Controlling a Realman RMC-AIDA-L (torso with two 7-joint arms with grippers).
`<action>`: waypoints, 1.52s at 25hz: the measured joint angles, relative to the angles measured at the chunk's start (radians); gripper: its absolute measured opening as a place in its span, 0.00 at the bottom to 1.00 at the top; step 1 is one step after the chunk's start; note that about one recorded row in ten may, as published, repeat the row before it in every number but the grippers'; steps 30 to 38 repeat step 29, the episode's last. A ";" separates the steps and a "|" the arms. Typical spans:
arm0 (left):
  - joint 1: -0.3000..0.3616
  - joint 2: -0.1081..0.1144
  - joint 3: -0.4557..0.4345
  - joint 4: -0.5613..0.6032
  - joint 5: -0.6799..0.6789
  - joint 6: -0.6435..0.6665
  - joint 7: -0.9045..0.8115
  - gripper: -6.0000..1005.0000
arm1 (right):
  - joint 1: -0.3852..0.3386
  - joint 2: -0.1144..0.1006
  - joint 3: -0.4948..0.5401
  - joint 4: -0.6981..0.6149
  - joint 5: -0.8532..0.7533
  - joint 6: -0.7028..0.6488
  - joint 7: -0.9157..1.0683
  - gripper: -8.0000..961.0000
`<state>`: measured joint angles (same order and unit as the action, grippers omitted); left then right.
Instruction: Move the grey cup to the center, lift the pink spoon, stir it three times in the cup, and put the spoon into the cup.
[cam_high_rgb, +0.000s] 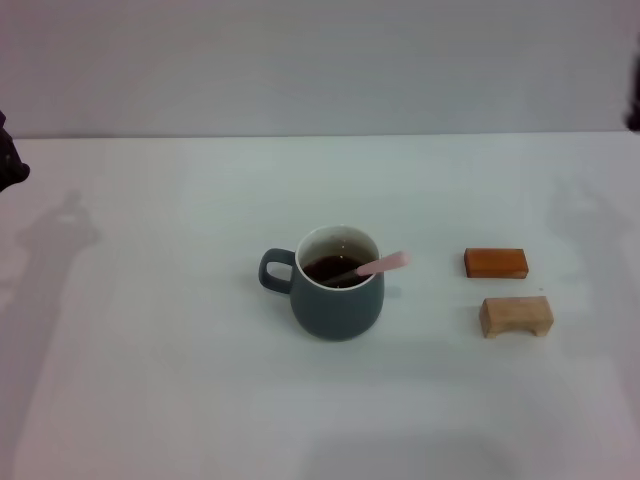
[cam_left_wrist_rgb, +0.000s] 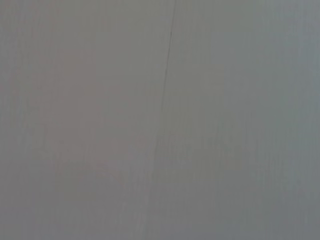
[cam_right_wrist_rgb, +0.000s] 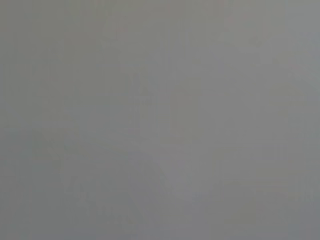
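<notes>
Mid-table, the grey cup (cam_high_rgb: 337, 290) sits with the pink spoon (cam_high_rgb: 372, 267) already resting inside, handle poking over the rim toward the wooden blocks (cam_high_rgb: 515, 316). Task looks basically finished. Both arms are pulled off to the edges, the left claw shut and the right one slightly open.

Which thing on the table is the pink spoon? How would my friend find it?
Look at the middle of the white table for the grey cup, the biggest thing there. The pink spoon leans inside it, in dark liquid, its handle poking over the rim toward two small blocks. It is the only pink, skinny thing.
</notes>
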<state>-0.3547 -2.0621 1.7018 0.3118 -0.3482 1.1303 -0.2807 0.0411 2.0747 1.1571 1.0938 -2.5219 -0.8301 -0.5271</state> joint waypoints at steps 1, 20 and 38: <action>0.000 0.000 0.000 0.000 0.000 0.000 0.000 0.00 | 0.000 0.000 0.000 0.000 0.000 0.000 0.000 0.21; 0.036 0.000 -0.008 -0.027 -0.007 0.042 0.148 0.00 | 0.003 0.005 -0.014 -0.522 0.171 -0.483 0.226 0.21; 0.027 0.002 -0.162 -0.078 -0.008 0.042 0.167 0.00 | 0.028 0.010 -0.018 -0.612 0.322 -0.525 0.234 0.21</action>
